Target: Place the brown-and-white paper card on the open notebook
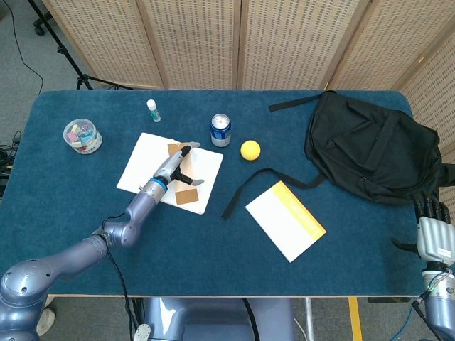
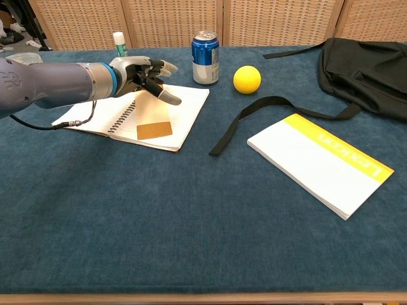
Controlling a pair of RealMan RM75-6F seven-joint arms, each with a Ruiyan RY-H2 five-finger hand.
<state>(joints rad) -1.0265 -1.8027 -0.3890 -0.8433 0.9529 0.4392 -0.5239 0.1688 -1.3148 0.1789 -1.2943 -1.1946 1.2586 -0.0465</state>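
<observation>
The thin brown-and-white paper card (image 2: 154, 129) lay flat on the open spiral-bound notebook (image 2: 184, 114); light and floppy, best pinched by an edge. The left hand (image 2: 141, 74) hovered above, fingers spread, empty.

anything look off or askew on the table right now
Mostly tidy. The backpack has a strap trailing loose across the cloth toward the yellow-edged notepad. The paper card lies flat on the open notebook, under the left robot hand.
</observation>
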